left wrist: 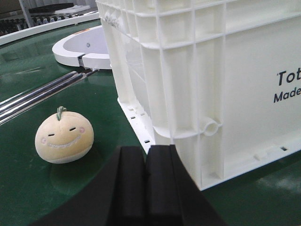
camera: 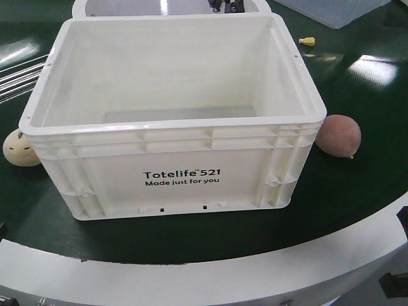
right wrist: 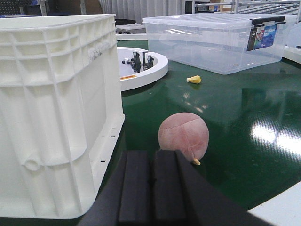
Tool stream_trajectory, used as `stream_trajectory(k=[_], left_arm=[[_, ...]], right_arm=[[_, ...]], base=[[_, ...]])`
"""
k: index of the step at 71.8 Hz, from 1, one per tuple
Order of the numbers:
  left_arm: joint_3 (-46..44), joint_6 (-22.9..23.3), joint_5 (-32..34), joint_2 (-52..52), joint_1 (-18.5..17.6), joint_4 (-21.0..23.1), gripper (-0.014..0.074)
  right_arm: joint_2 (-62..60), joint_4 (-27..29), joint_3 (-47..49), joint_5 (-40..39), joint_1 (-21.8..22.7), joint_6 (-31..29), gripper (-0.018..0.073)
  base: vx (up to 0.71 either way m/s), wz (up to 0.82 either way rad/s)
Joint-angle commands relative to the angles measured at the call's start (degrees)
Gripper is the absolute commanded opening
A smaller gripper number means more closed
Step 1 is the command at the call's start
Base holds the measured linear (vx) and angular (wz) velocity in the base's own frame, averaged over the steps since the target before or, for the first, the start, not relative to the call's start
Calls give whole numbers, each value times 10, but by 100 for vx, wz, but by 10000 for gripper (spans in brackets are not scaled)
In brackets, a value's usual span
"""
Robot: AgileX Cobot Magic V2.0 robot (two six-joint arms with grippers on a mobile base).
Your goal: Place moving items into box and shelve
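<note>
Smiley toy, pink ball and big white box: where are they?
Smiley toy (left wrist: 64,136), left wrist view, its face.
Pink ball (right wrist: 183,135), right wrist view, its front.
White box (camera: 115,182), front view, its front wall.

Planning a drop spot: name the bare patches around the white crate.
Bare green belt lies between the pink plush and the white outer rim, and in front of the crate. The crate's floor is bare too. Left is tight: smiling plush and metal rails.

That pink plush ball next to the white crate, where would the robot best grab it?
Across its round middle, coming down from above with the right end effector. The pink plush ball is soft and evenly rounded, so the widest part probably squeezes best. The white crate stands close beside it, so avoid that side.
</note>
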State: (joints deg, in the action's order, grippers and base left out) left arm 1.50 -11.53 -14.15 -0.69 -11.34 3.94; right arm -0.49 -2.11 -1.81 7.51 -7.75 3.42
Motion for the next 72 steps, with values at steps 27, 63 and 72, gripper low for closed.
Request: stream_trajectory(k=[27, 63, 72], left_arm=[[11, 2, 46, -8, -4, 2, -6], [11, 2, 46, -8, -4, 2, -6], [11, -7, 53, -8, -4, 1, -6]], right_arm=[[-7, -6, -6, -47, 1, -3, -8], [-7, -6, -6, -47, 1, -3, -8], [-7, -6, -6, -47, 1, -3, -8]], base=[[0, 0], [0, 0], [0, 0]])
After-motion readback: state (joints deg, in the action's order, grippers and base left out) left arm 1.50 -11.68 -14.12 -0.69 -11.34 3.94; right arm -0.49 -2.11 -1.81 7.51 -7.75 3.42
